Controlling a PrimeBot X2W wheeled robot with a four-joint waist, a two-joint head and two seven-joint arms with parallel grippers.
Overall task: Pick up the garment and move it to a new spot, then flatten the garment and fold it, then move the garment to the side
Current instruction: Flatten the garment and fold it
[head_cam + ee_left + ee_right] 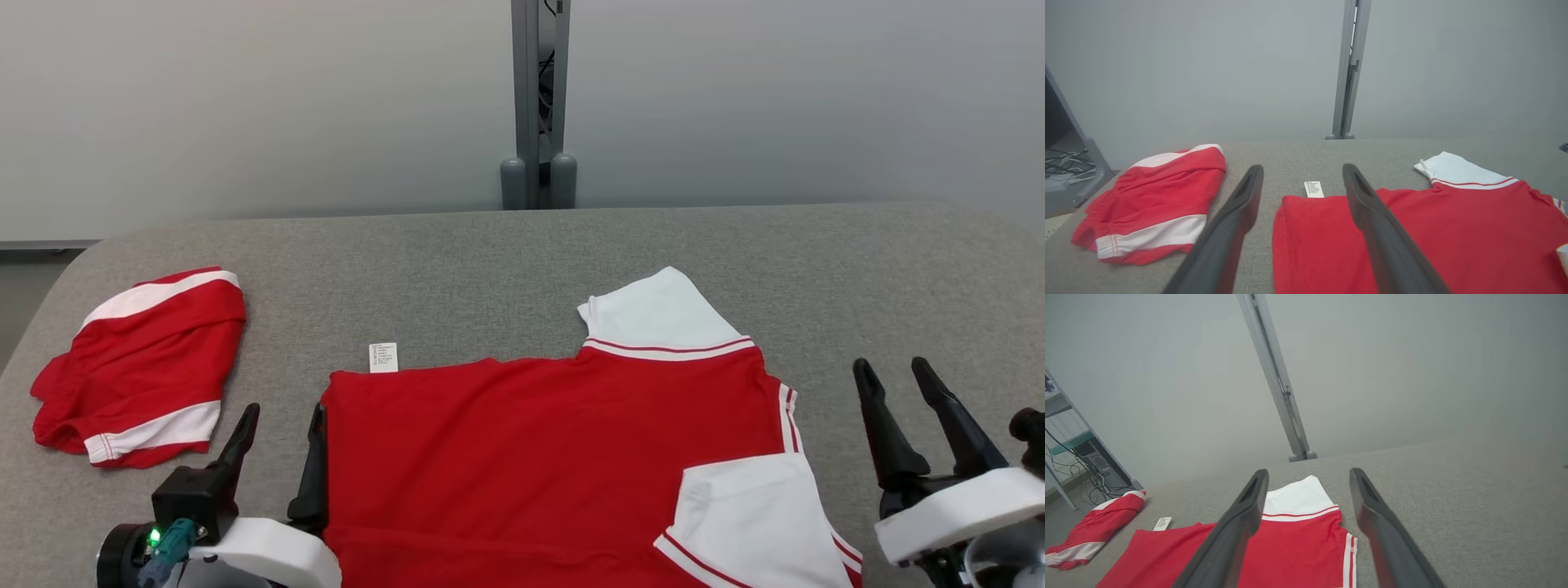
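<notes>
Left gripper open at the garment's left edge; right gripper open beside it.

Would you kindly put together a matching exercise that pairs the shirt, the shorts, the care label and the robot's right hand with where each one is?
Things:
1. red fabric shirt with white sleeves
2. red fabric shorts with white bands
3. small white rectangular care label
4. right hand

Places or states:
A. bunched near the left edge of the grey cloth-covered table
B. open, just off the shirt's right side
C. spread flat in the middle
D. poking out of the shirt's far edge

Pairs: 1-C, 2-A, 3-D, 4-B.
</notes>
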